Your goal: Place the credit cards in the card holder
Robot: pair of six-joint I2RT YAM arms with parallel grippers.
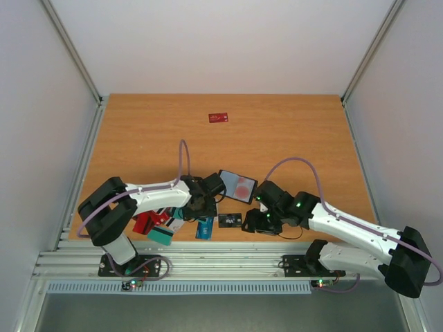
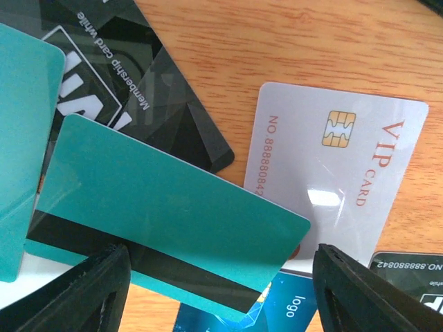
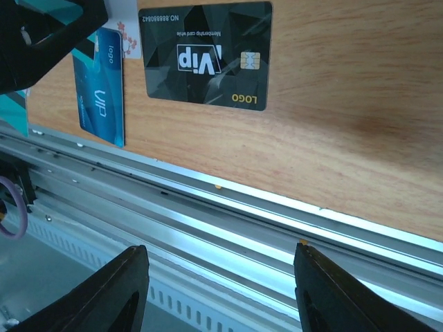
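Edges and room: the far half of the table (image 1: 291, 131) lies open, with one red card (image 1: 218, 117) alone on it. The near edge ends at an aluminium rail (image 3: 228, 207).

The left gripper (image 2: 221, 277) is spread wide and holds nothing. It sits low over a teal striped card (image 2: 173, 200), with a white VIP card (image 2: 339, 159) just beside.

The right gripper (image 3: 220, 263) is also wide and empty. It hangs above the table's near edge, with a black VIP card (image 3: 208, 55) and a blue card (image 3: 104, 83) just beyond.

The card holder (image 1: 237, 185), apparently lying open, sits between the arms and clear of both grippers.

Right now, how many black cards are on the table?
2. One black card lies partly under a teal card; the other black card lies beside the blue card. More may be hidden.
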